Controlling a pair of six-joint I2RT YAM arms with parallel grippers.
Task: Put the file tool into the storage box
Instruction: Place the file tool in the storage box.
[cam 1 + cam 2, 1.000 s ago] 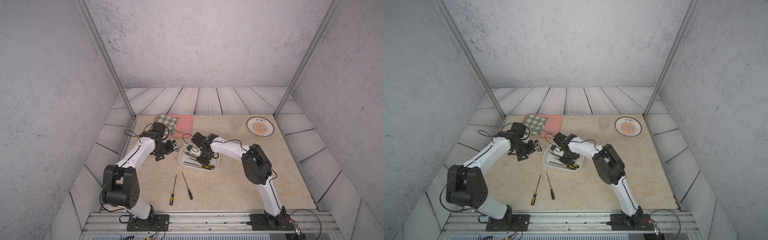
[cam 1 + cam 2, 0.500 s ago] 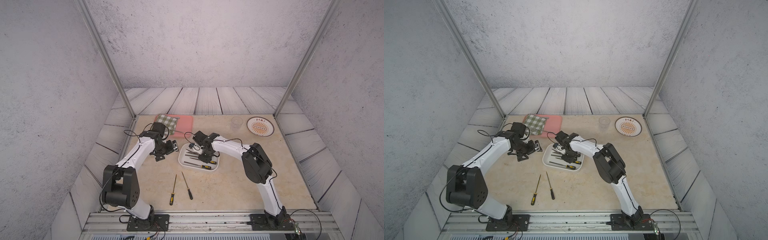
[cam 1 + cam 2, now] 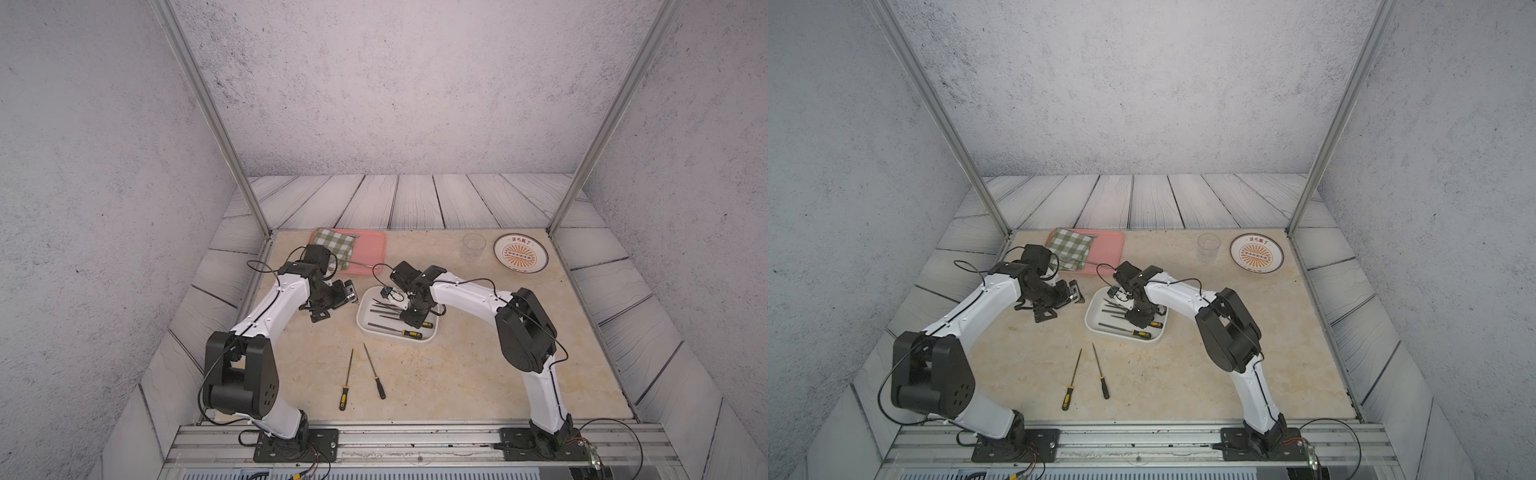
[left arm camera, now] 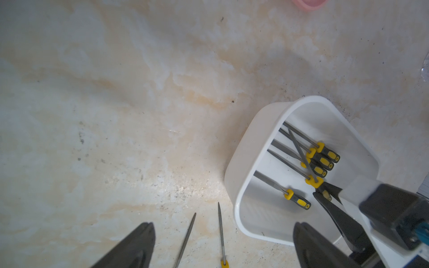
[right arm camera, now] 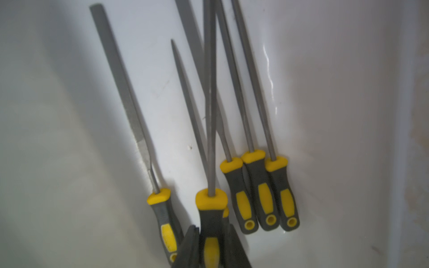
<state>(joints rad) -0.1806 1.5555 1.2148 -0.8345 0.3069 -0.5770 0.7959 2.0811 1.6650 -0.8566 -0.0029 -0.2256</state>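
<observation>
The white storage box (image 3: 362,328) (image 3: 1090,326) sits mid-table with several yellow-and-black-handled files lying in it. My right gripper (image 3: 409,320) (image 3: 1138,318) reaches down inside the box, shut on the handle of one file tool (image 5: 210,208), whose grey shaft (image 5: 211,116) crosses over the other files. The left wrist view shows that held file's yellow collar (image 4: 314,182) low in the box (image 4: 234,176). My left gripper (image 3: 320,313) (image 4: 224,226) hovers left of the box, open and empty. Two more files (image 3: 348,378) (image 3: 374,370) lie on the table in front of the box.
A pink tray (image 3: 370,249) carrying a green checked cloth (image 3: 334,247) lies at the back left. A clear cup (image 3: 473,245) and a patterned plate (image 3: 520,252) stand at the back right. Metal frame posts rise at the table's back corners.
My right gripper has shifted a little to the right inside the box, still shut on the file. The left arm has stayed put.
</observation>
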